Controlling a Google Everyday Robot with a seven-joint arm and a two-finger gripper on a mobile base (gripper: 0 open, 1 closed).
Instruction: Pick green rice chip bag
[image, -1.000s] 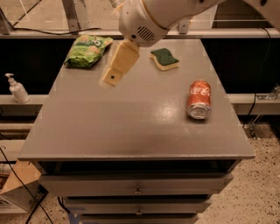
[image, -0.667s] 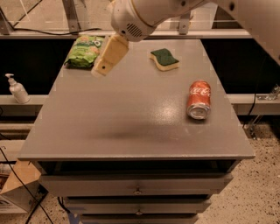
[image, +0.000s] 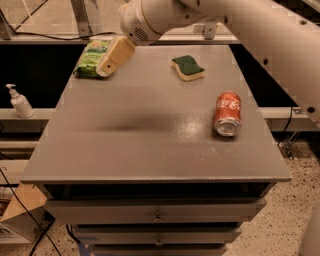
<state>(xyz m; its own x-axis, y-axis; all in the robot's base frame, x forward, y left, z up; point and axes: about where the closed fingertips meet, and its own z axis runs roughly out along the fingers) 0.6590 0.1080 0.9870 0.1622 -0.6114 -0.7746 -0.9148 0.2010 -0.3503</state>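
Note:
The green rice chip bag lies at the far left corner of the grey table. It is light green and crinkly. My gripper reaches down from the white arm at the top of the view. Its cream-coloured tip hangs over the right edge of the bag and hides part of it. I cannot tell whether it touches the bag.
A yellow sponge with a dark green top lies at the far middle of the table. A red soda can lies on its side at the right. A white pump bottle stands on a ledge to the left.
My gripper has moved left and toward the far edge, from over the table's middle to the right side of the green bag.

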